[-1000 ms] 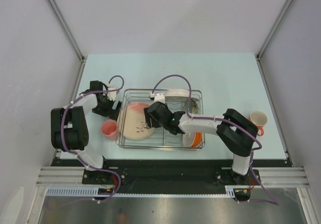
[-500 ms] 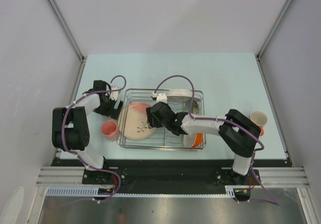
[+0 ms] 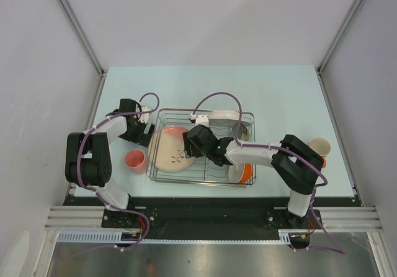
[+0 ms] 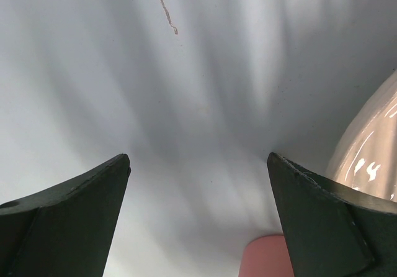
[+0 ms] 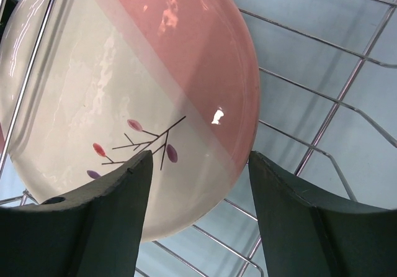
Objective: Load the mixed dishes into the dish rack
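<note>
No word, number, brand or label can be read in any of the views. The only marking is a drawing on the round glossy plate, half pink and half cream [image 5: 124, 97]: a thin dark twig with a few small pink and purple leaves. It carries no letters.

Top camera: fixed high at the near side, looking down over the whole table [image 3: 279, 90]. Left wrist camera: very close, facing the tabletop. Right wrist camera: close over the plate [image 5: 124, 90] in the dish rack [image 5: 322, 103]. Plate and rack also appear overhead.
</note>
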Controlling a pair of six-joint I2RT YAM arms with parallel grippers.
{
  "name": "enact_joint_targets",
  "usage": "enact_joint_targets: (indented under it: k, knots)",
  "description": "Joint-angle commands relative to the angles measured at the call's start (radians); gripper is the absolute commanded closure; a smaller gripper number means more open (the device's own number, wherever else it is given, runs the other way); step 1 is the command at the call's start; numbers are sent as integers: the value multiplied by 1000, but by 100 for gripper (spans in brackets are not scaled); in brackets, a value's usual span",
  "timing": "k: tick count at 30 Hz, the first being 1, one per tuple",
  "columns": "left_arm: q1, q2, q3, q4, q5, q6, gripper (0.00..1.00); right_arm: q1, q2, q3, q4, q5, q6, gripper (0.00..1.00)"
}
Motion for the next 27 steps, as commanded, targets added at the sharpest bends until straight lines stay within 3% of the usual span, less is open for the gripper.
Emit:
enact_joint_targets:
  k: [1, 9, 12, 16, 27]
  knots:
    - [-93, 58, -40, -9, 120, 5, 0, -12, 100, -33, -24, -148, 116, 33]
    - [-125, 62, -45, -3, 111, -11, 0, -21, 153, -32, 46, -257, 100, 36]
    - [-140, 68, -49, 2, 97, -15, 0, -33, 172, -12, -35, -240, 128, 36]
    - [-142, 65, -52, 5, 86, -11, 0, -27, 173, 4, -89, -215, 132, 26]
    - [-140, 31, -74, -1, 81, -1, 0, 40, 132, 53, -236, -186, 83, 21]
